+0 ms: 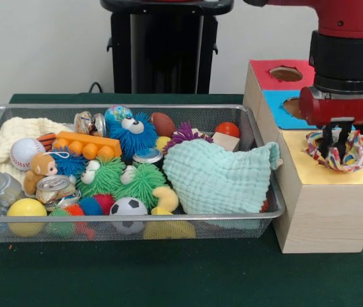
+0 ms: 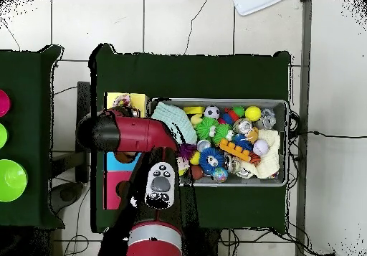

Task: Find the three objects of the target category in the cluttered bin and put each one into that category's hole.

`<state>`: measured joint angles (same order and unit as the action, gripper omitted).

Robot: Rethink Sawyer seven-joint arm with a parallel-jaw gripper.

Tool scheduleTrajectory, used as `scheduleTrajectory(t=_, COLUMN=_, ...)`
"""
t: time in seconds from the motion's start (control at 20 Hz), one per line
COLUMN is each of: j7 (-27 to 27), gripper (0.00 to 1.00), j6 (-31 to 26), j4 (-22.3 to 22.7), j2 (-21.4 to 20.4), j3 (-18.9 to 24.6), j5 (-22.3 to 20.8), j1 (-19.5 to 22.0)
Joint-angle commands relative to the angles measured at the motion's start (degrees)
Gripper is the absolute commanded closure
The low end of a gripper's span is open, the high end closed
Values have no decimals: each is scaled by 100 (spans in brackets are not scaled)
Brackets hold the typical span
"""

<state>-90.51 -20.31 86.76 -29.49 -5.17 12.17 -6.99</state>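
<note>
Taking the wooden box [image 1: 325, 214] as the landmark: on its nearest, yellow-topped section sits a multicoloured patterned cloth [image 1: 338, 152], bunched over the hole there. The gripper [image 1: 335, 142] stands in the middle of that cloth, its fingers closed on the fabric. Beyond lie the box's blue section [image 1: 280, 110] and its red section [image 1: 280, 74], each with a hole. Beside the box, the wire bin [image 1: 130, 220] holds a mint green cloth [image 1: 216, 178] close to the box and a cream cloth [image 1: 12, 137] at the end farthest from it.

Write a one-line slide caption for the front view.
Sawyer gripper holds a multicoloured cloth over the wooden box's yellow section, beside a wire bin crowded with toys and cloths.
</note>
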Motion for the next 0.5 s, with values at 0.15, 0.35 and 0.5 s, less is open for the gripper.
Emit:
scheduleTrajectory(t=0.15, j7=-906, gripper=100, j6=-521, j4=145, j2=828, j3=-200, j5=-238, j1=75)
scheduleTrajectory(t=0.35, j7=-963, gripper=100, j6=-306, j4=-23, j2=1122, j3=-326, j5=-249, j1=-3)
scheduleTrajectory(t=0.5, j7=-1006, gripper=100, j6=-158, j4=-148, j2=1285, j3=-383, j5=-231, j1=-31)
